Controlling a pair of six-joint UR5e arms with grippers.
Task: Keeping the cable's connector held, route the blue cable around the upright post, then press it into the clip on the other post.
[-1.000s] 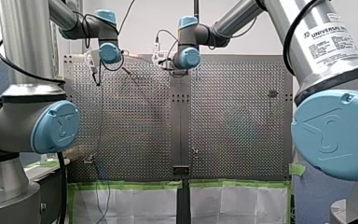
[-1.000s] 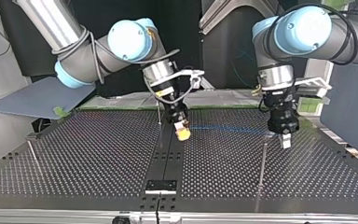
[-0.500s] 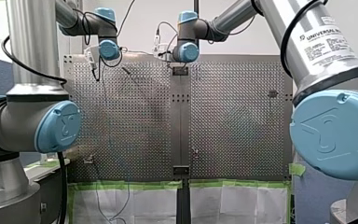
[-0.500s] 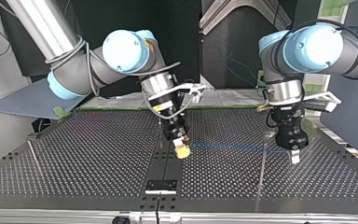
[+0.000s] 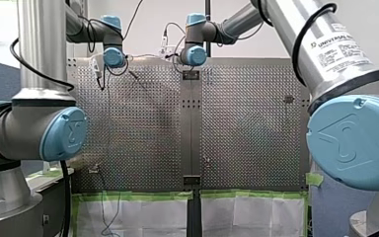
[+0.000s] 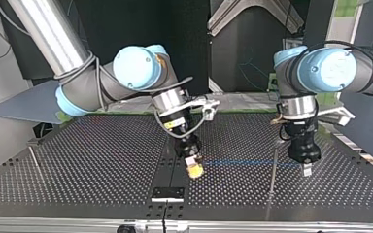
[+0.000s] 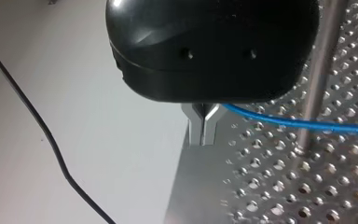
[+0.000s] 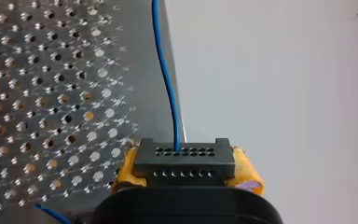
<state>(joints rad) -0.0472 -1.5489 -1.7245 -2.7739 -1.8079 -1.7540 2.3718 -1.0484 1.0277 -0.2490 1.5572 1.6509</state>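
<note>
Wrist views alone show connector point(image 8: 185, 161) clamped — blue cable point(image 7: 284, 122) pinched.

Left tool point(image 7: 204, 126), right tool point(image 8: 185, 163) apparently clamped.

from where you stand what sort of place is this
Probably a robotics lab test cell: two industrial arms over a perforated metal table with an upright post, and a blue cable strung from my left gripper to the connector in my right gripper.

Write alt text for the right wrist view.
My right gripper, with yellow pads, clamps a dark connector with two rows of holes. A blue cable runs from it straight ahead, along the edge of the perforated table.
</note>
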